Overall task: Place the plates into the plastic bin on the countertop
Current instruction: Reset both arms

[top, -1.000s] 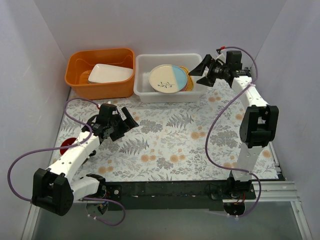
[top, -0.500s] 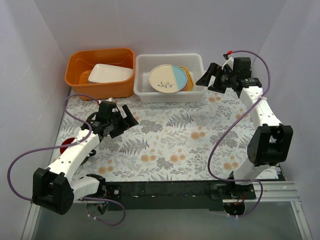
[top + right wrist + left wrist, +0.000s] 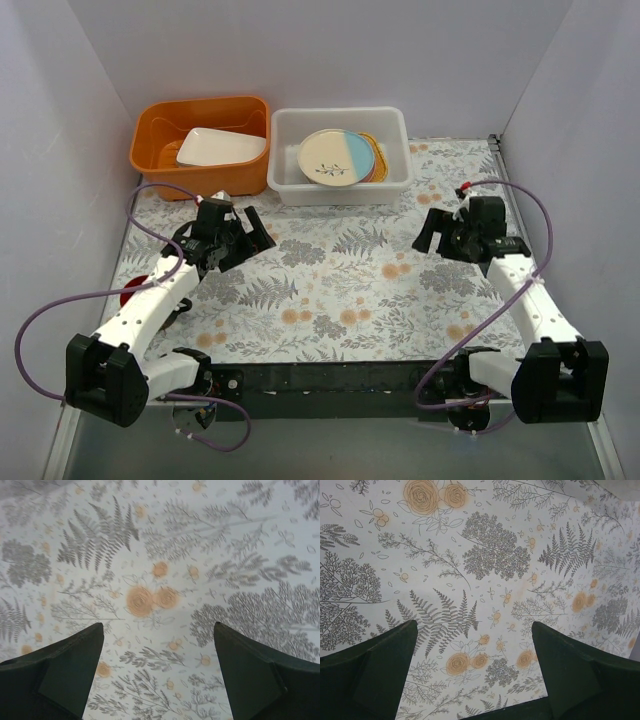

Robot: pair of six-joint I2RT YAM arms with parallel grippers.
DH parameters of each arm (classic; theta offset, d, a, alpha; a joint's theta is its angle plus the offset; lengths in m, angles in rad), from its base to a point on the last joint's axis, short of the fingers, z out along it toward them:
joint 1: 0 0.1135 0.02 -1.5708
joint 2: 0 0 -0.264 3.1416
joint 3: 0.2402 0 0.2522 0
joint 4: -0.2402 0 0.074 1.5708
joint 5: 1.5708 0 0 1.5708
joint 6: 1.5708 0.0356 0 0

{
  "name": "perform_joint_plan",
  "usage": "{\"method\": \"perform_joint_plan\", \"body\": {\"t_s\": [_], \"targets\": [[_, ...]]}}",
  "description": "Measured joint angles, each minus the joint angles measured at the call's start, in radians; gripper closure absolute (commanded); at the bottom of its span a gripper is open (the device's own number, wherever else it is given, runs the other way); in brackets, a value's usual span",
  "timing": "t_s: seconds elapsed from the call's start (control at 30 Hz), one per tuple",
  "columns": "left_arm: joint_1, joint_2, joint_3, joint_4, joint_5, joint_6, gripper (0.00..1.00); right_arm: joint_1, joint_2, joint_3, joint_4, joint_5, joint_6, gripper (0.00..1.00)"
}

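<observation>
Overhead, the plastic bin [image 3: 340,188] sits at the upper centre of the frame, close to the back wall. It is a white, translucent rectangular tub with a rolled rim. The plates [image 3: 336,158] lie stacked inside it, near its middle. The top one is round and smooth, cream on the left and light blue on the right, with a small sprig motif. An orange edge and a pink edge show from under it on the right. Just left of the bin stands an orange tub [image 3: 190,178] of like size, with a white rectangular dish [image 3: 222,147] in it.

Both end effectors are over the counter [image 3: 340,285], a flat pale surface printed with grey ferns and small orange flowers, well apart from the bin. The left end effector [image 3: 252,232] hovers at centre left, below the orange tub. In its wrist view [image 3: 474,625] the dark wedge-shaped fingers [image 3: 390,655] are spread wide over bare print, pinching nothing. The right end effector [image 3: 428,232] hangs at centre right, below the bin's right corner, likewise spread and empty in its wrist view [image 3: 158,625].

A broad stretch of printed counter shows between the two. Pale walls close the left, back and right edges, and a black rail [image 3: 330,380] runs along the bottom. A red round thing [image 3: 131,295] sits at the left edge, mostly hidden by the left arm.
</observation>
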Motion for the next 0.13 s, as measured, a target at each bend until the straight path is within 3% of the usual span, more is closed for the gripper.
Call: {"method": "perform_joint_plan", "body": {"t_s": [0.13], "targets": [[0.0, -0.004, 0.002, 0.004, -0.005, 0.014, 0.02, 0.0, -0.111, -0.137, 0.005, 0.097, 0.006, 0.02]]}}
